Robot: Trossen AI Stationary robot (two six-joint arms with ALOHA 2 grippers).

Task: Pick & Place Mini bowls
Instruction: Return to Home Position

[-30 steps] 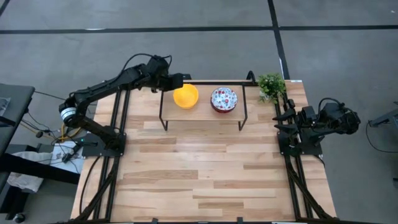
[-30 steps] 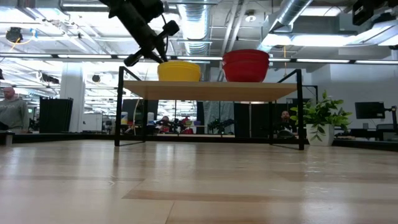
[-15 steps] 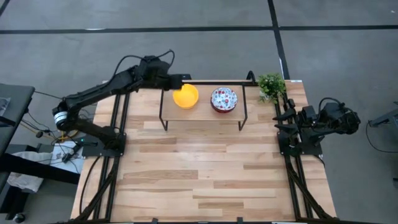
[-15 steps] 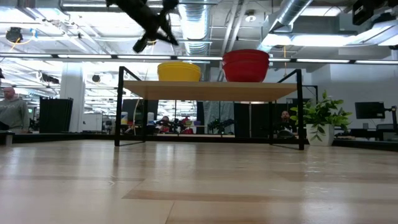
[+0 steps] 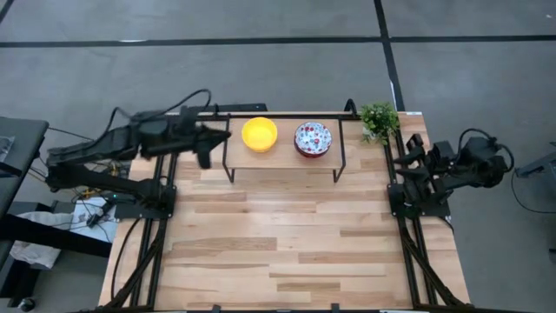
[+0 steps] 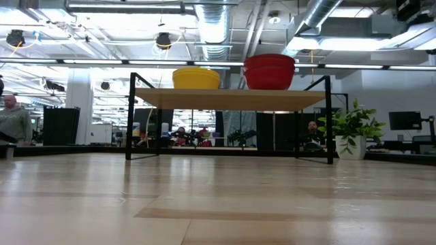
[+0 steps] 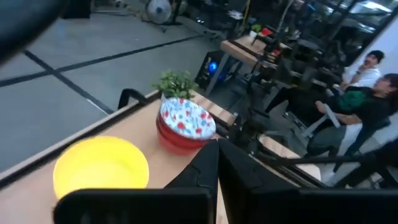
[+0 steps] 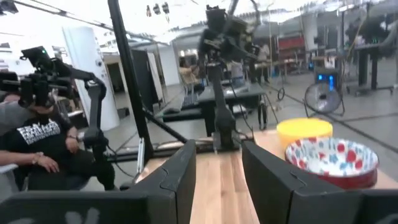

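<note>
A stack of yellow mini bowls (image 5: 259, 133) and a stack of red mini bowls with a white, red-flowered inside (image 5: 313, 138) stand side by side on a small raised wooden shelf (image 5: 282, 161) at the table's far side. In the low view the yellow stack (image 6: 196, 77) and the red stack (image 6: 269, 71) rest by their bases on the shelf board. My left gripper (image 5: 215, 136) is shut and empty, hanging left of the shelf and pointing toward the bowls (image 7: 99, 169). My right gripper (image 8: 217, 180) waits open at the table's right edge (image 5: 401, 161).
A green plant (image 5: 379, 119) stands at the far right corner, beside the shelf's black metal frame (image 6: 131, 116). Bare wooden table (image 5: 278, 243) spreads in front of the shelf. People sit in the room beyond the table (image 7: 373, 93).
My left gripper has drawn back from the yellow stack's left rim toward the table's left edge, rising out of the low view and rolling as it went, still shut. Both bowl stacks have stayed in place. My right arm has shifted slightly at the right edge.
</note>
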